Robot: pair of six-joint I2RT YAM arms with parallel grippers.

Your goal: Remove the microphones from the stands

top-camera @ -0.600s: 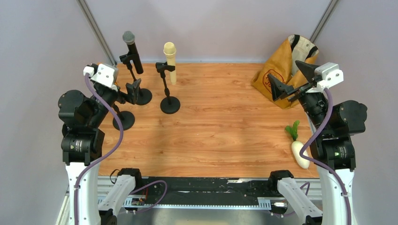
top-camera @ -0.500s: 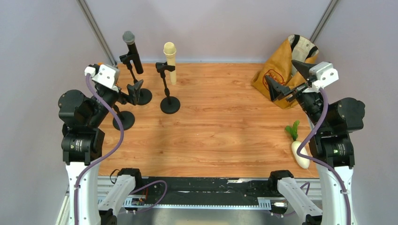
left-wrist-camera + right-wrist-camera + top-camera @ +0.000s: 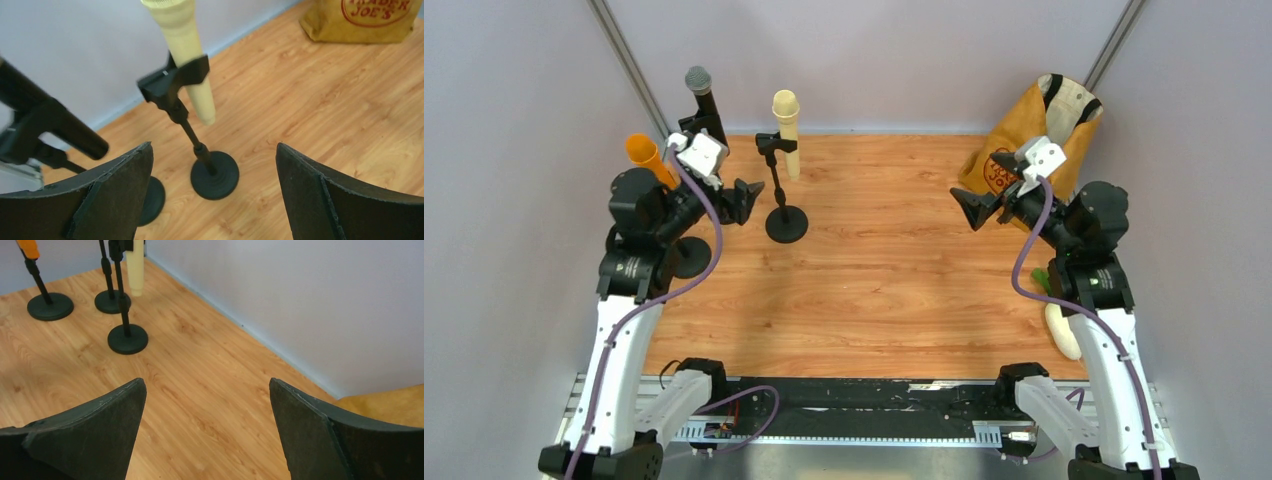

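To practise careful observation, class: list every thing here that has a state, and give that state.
Cream mic: mounted, upright.
Black mic: mounted, upright.
Orange mic: mounted, tilted, partly hidden.
Bag: standing.
Radish: lying flat.
Left jaws: open, empty.
Right jaws: open, empty.

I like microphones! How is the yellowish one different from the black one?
The cream microphone is pale all over; the black microphone is dark with a grey head. The cream microphone stands nearer the table middle; the black microphone farther left. Both sit head-up in stands.
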